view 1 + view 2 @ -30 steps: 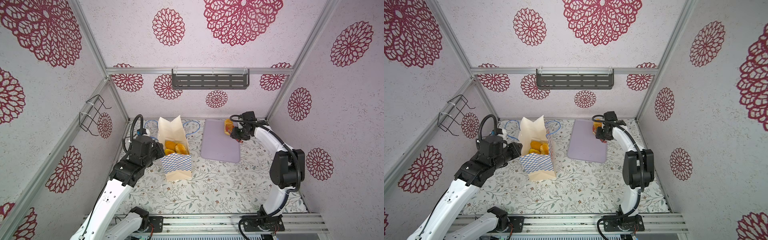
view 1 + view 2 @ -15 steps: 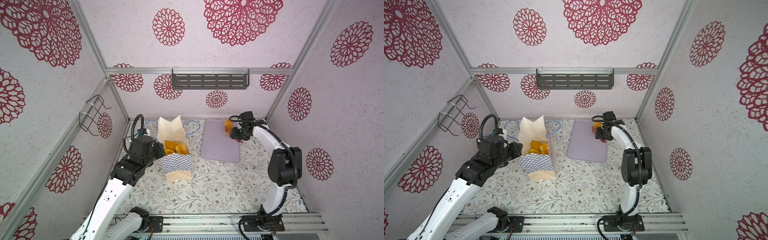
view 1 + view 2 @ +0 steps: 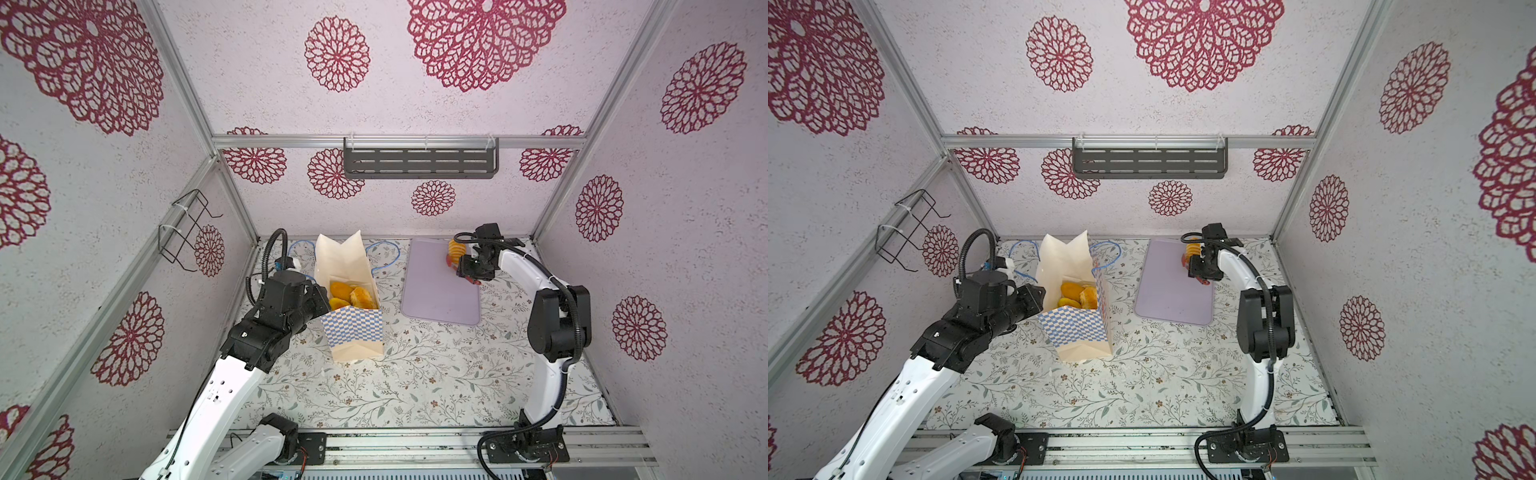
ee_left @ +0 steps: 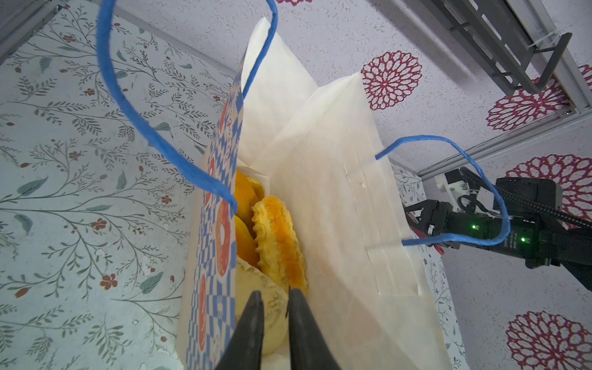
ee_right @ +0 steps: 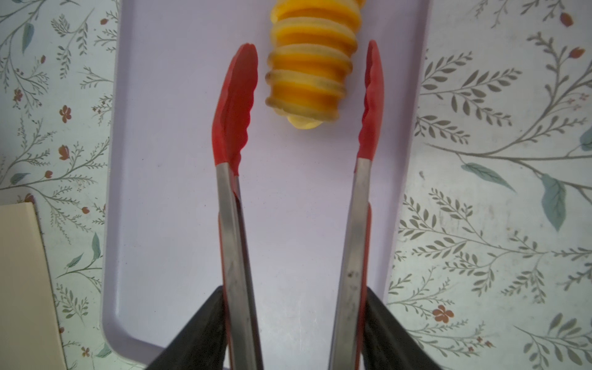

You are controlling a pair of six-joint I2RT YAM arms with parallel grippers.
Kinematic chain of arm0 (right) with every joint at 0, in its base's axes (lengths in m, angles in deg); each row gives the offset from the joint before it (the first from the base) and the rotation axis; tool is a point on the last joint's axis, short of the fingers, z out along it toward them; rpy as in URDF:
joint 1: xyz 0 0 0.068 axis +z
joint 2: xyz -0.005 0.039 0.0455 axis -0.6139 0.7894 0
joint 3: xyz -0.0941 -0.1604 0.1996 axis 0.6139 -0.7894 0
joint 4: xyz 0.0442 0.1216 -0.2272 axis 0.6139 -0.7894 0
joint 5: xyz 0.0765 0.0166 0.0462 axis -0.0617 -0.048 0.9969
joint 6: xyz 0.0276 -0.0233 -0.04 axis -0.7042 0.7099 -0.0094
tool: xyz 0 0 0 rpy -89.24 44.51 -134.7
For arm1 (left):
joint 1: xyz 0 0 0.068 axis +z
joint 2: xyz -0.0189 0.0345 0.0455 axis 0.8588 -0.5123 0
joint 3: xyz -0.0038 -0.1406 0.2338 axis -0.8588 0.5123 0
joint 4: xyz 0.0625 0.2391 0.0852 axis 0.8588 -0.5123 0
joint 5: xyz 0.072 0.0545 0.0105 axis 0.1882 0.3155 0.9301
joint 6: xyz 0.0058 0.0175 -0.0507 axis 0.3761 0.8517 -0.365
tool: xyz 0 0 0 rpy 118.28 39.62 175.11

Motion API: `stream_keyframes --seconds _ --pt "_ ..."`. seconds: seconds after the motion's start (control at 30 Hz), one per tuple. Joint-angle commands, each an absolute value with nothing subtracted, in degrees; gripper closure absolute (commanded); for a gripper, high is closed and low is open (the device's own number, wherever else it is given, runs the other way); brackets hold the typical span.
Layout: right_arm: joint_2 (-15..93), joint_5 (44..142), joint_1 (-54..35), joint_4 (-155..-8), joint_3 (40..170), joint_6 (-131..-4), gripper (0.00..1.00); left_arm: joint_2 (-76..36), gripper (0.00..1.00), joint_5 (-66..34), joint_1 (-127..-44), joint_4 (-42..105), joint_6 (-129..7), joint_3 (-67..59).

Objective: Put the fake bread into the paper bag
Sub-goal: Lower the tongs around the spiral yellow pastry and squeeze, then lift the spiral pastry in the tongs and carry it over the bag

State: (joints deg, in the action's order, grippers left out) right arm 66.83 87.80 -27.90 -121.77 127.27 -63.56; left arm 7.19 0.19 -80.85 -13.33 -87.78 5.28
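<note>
Since a second ago, the right arm's elbow has drifted toward the worktop's far edge and its fingers have eased wider. The left arm has stayed put at the bag.

The right fingers (image 5: 198, 336) press from outside on the steel arms of the red-tipped tongs (image 5: 237, 105), holding them spread. The two red tips stand either side of the near end of a ridged yellow-orange toy roll (image 5: 310, 70), with a sliver of tray showing on each side. That roll (image 3: 456, 250) lies at the far right corner of the flat lilac tray (image 3: 436, 299), which sits by the far edge of the floral worktop (image 3: 415, 374), right of the middle.

The left fingers (image 4: 250, 320) are nearly pressed together, a narrow slit between them, at the rim of the tall cream paper bag with the blue-and-white checkered band (image 3: 353, 332). We cannot tell whether paper is pinched there. The bag stands upright left of the tray, its blue cord handles hanging outward. Inside lie several golden toy pastries (image 4: 278, 237), among them a scalloped one above a paler round bun.
</note>
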Motion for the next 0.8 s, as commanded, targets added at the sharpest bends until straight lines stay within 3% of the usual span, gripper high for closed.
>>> stream_keyframes --seconds 0.0,0.2,0.4,0.6,0.77 --pt "67.2 87.2 -27.6 -121.2 129.9 -64.5 0.36 7.9 0.81 0.7 -80.3 -12.4 -87.8 5.8" --pt "69.1 86.2 -27.5 -121.3 131.5 -64.5 0.38 8.0 0.81 0.9 -80.3 -12.6 -87.7 5.7" --pt "68.8 85.1 -27.5 -121.2 131.3 -64.6 0.49 8.0 0.81 1.0 -80.3 -12.7 -87.6 5.5" --pt "61.9 85.2 -27.5 -119.2 126.4 -65.0 0.60 7.9 0.81 1.0 -80.2 -12.6 -87.5 5.1" --pt "53.5 87.4 -26.7 -118.4 121.4 -65.2 0.62 7.4 0.80 1.0 -80.1 -12.2 -87.5 4.6"
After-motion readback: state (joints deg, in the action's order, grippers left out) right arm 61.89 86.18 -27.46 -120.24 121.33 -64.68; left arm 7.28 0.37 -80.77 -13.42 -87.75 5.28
